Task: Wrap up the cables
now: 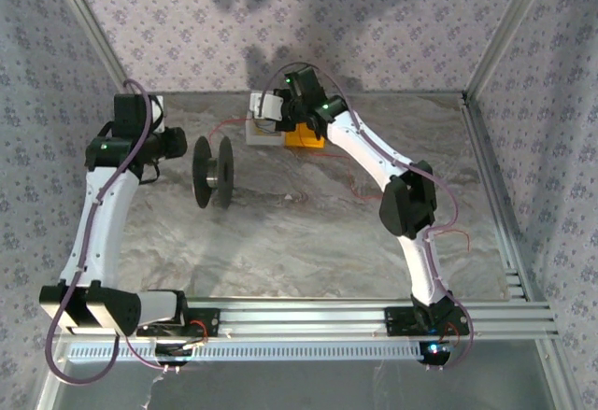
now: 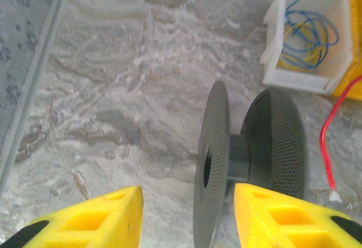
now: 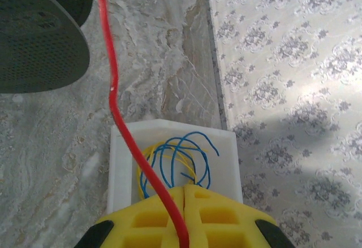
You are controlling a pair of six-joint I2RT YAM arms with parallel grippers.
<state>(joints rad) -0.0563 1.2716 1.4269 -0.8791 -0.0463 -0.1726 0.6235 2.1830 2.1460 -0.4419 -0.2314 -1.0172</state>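
Right gripper (image 3: pixel 184 203) clamped on the red cable (image 3: pixel 113 84), over the white bin (image 3: pixel 121 169) beyond the spool (image 2: pixel 249 152). Cable's loose end lies beside spool. Left gripper (image 2: pixel 188 203) spread, facing spool. Hub looks bare, so all winding is left.

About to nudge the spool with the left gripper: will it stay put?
Likely rolls: the black spool stands on its round flange rims, axle level. Probably light, its flanges look thin and perforated, so an end-on push may tip it.
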